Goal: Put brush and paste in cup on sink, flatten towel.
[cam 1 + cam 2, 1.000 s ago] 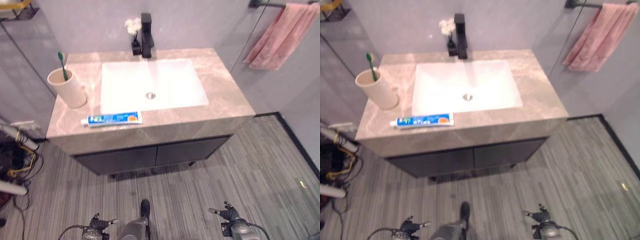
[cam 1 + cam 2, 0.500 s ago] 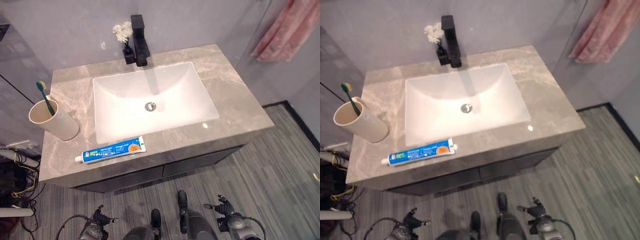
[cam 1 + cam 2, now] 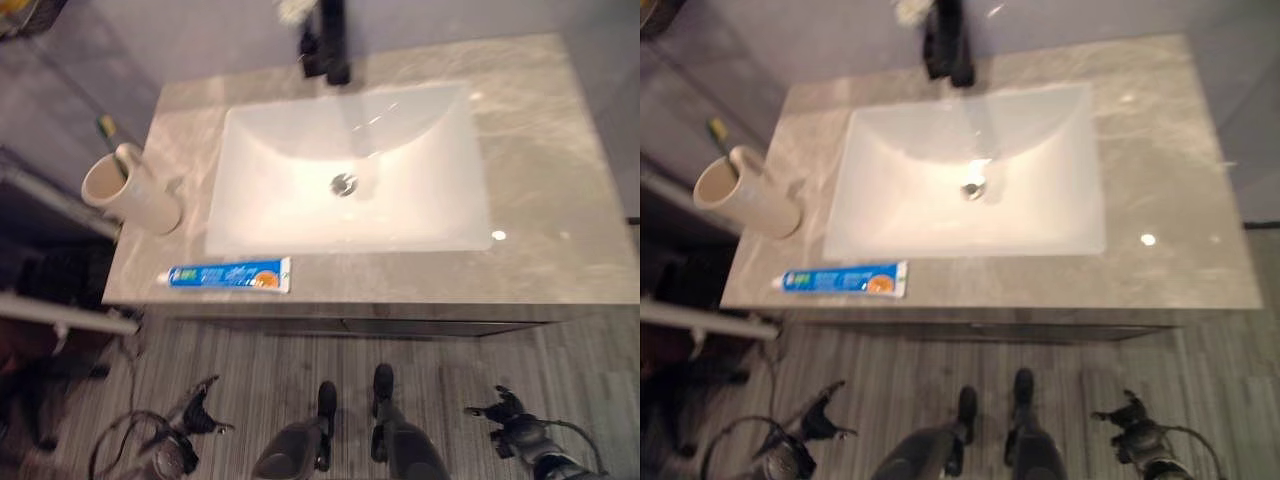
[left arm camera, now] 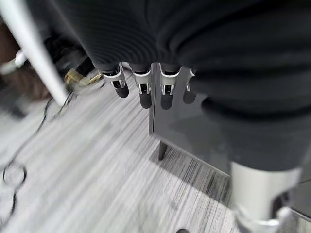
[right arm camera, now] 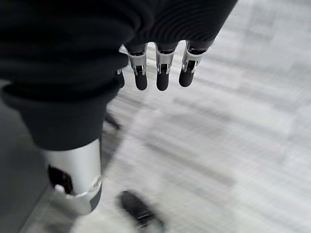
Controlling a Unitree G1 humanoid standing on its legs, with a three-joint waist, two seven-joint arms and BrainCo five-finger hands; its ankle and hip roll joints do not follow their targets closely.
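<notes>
A cream cup stands at the left end of the grey marble counter, with a green toothbrush standing in it. A blue toothpaste tube lies flat near the counter's front edge, in front of the white basin. My left hand hangs low over the floor at the lower left, well below the counter. Its fingers are relaxed and hold nothing. My right hand hangs low at the lower right, fingers loose and empty.
A black faucet stands behind the basin by the wall. A dark cabinet sits under the counter on short legs. A white bar and dark clutter lie left of the vanity. The floor is grey striped planks.
The camera has moved closer and looks more steeply down on the counter, and the pink towel has left the picture. Cup, brush and tube lie as before. Both hands stay low.
</notes>
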